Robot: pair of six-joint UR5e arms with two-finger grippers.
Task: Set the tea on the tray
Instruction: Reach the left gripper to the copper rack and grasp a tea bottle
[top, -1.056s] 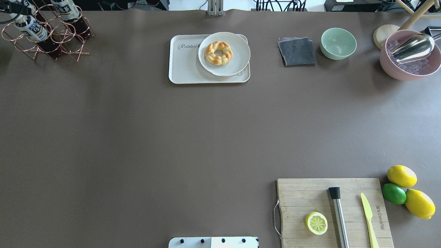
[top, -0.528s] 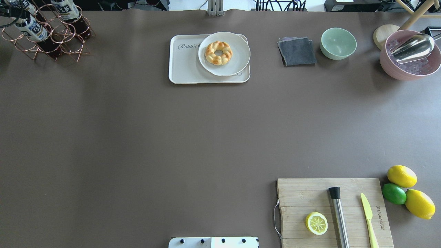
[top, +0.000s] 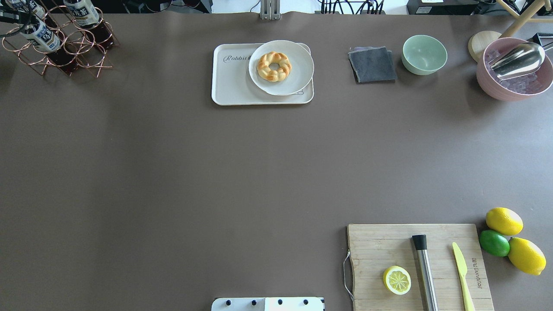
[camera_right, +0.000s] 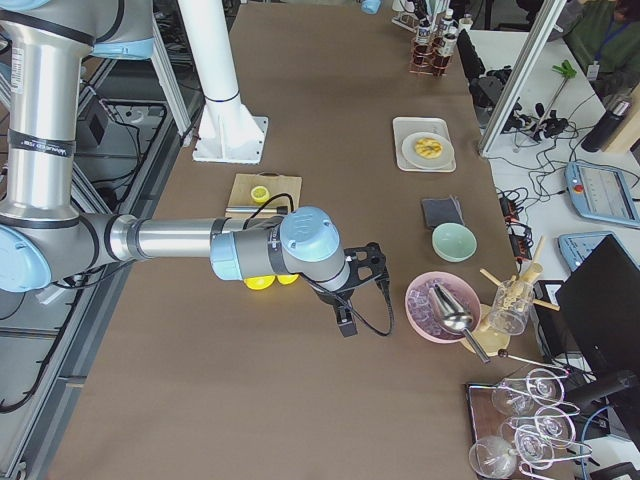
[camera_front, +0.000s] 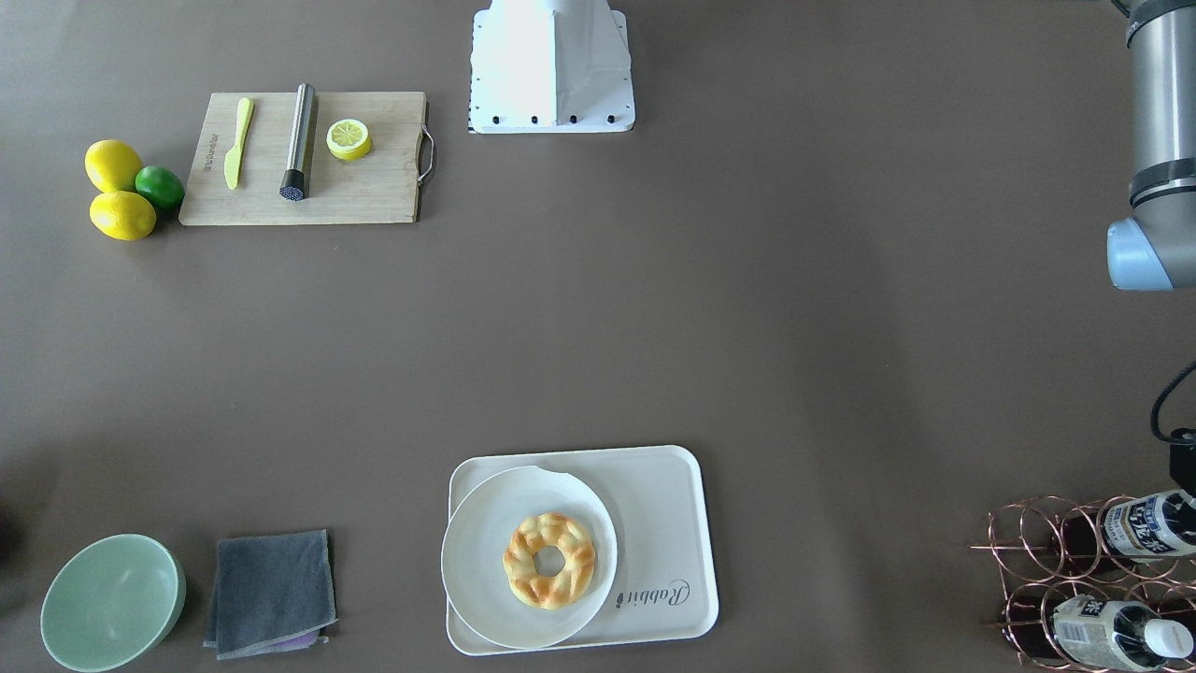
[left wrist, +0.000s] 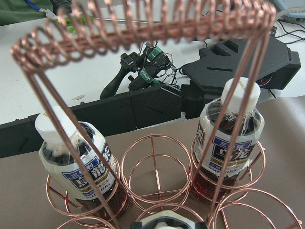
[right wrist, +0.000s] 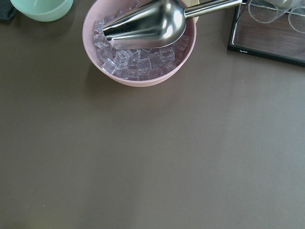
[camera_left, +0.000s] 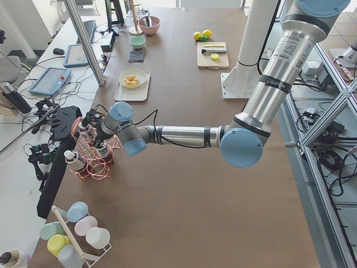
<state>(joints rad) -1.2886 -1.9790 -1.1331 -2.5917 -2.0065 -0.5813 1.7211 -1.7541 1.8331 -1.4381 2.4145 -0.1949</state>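
Note:
Three tea bottles stand tilted in a copper wire rack [top: 65, 52] at the far left corner. One is at the rack's left [top: 43, 38], one at its back [top: 84, 12]. The left wrist view shows two of them [left wrist: 86, 167] [left wrist: 233, 143] and a white cap [left wrist: 164, 222] at its bottom edge. My left gripper [camera_left: 99, 137] is at the rack; it is about half open; I cannot tell if it is closing. The cream tray [top: 231, 84] lies at the far middle with a round plate [top: 298, 60] and a pastry [top: 274, 66] on its right part. My right gripper [camera_right: 345, 315] hovers near the ice bowl; it is fully open.
A grey cloth [top: 372, 64], a green bowl [top: 424, 54] and a pink bowl of ice [top: 514, 86] with a metal scoop stand at the far right. A cutting board [top: 380, 250] with a lemon half, muddler and knife, plus lemons and a lime [top: 494, 242], sit near right.
A dark part of my left gripper at the top left edge has shifted slightly over the rack. The bottles stay in the rack. Nothing else has moved.

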